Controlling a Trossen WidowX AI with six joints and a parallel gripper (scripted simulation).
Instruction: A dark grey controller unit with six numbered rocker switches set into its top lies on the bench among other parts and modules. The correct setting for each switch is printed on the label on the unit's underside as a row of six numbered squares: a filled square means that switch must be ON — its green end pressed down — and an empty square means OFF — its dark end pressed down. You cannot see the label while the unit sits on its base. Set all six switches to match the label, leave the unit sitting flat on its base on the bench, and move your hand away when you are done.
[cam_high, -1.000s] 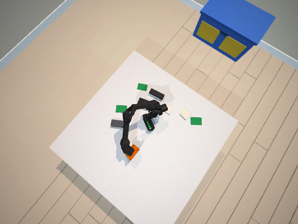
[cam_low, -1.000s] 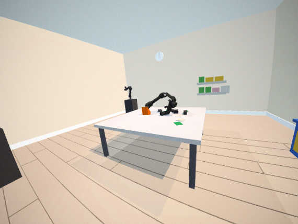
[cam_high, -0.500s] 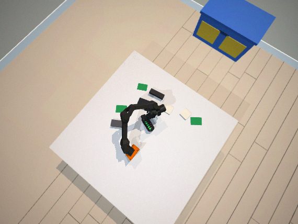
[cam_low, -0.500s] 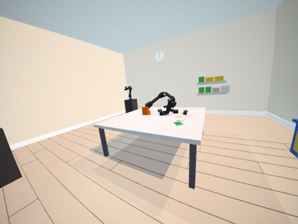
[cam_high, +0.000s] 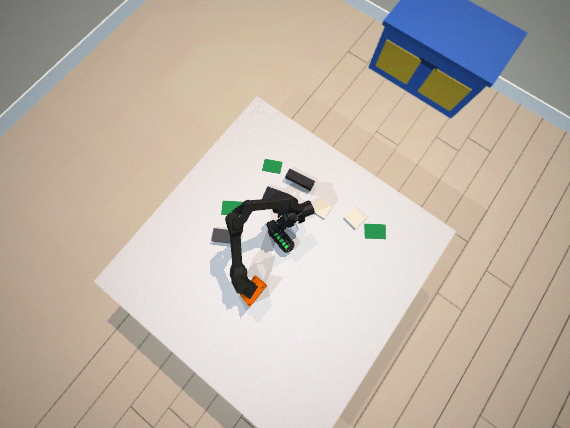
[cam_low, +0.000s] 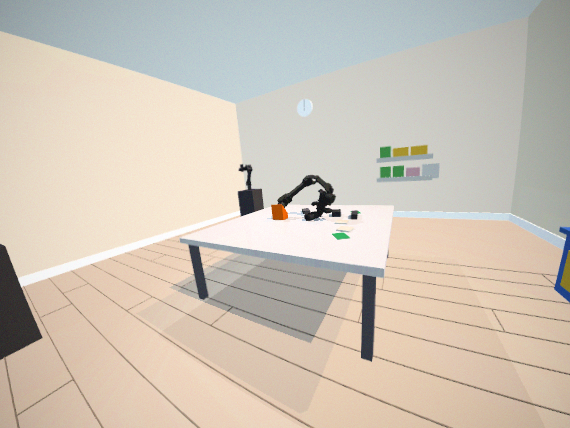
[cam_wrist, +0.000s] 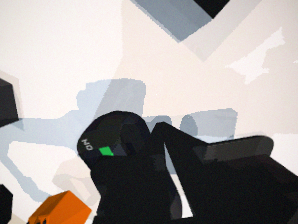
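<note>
The dark controller unit is held in my gripper, with its switch side up and several green rocker ends showing in a row. In the wrist view, one green end and the printed word ON show at its near side; the fingers cover much of the rest. My gripper is closed on the unit. It is low, gripping the unit's upper-left end in the top view; I cannot tell whether it touches a switch. The label on the underside is hidden, and the full set of switch positions cannot be read.
The orange part stands at the arm's base. Dark blocks lie behind and left of the unit. Green plates and cream plates lie flat on the bench.
</note>
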